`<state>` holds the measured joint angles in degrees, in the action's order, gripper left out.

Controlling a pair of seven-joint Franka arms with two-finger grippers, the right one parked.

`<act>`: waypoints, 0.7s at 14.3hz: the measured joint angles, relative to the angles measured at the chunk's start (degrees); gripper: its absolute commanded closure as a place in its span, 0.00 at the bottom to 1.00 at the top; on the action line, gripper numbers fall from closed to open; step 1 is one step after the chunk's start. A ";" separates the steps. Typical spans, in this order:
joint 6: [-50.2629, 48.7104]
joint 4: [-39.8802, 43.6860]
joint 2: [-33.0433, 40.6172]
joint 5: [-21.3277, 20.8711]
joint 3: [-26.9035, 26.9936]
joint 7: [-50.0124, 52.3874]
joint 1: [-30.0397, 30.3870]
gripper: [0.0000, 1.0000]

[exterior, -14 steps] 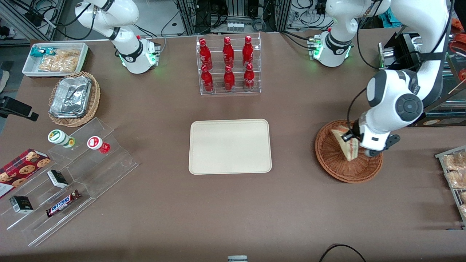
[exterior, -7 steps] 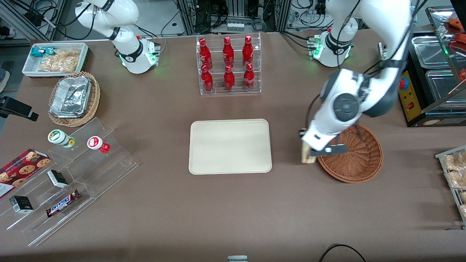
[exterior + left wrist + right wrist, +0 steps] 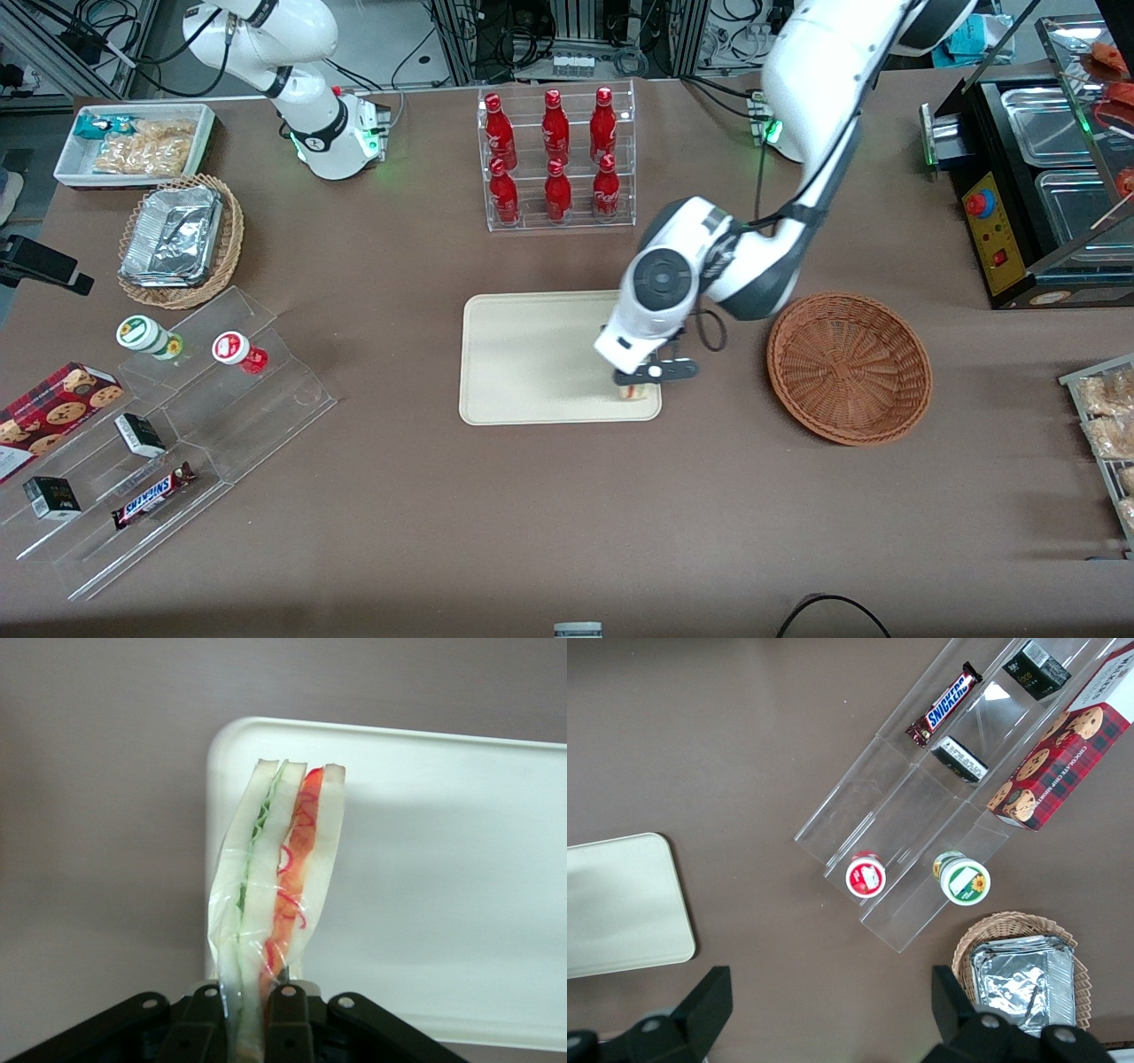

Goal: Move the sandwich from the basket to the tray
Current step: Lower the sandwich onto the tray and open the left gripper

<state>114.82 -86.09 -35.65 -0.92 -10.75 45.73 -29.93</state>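
Brown matte tabletop is carrying a smooth cream tray; above its corner the gripper is pinching a film-wrapped wedge sandwich, the round woven basket sitting nearby.

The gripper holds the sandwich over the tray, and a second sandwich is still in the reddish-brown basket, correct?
Not quite. The front view shows the reddish-brown basket has nothing in it. The rest holds: the gripper is shut on the sandwich over the tray.
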 measured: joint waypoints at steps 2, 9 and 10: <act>0.20 4.15 -3.04 0.00 0.01 2.60 -2.53 1.00; 5.25 10.75 -11.99 0.00 0.03 8.92 -7.52 0.76; 5.73 10.88 -12.64 0.00 0.03 9.52 -7.62 0.12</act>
<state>120.54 -75.21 -48.29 -0.92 -10.72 55.25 -37.54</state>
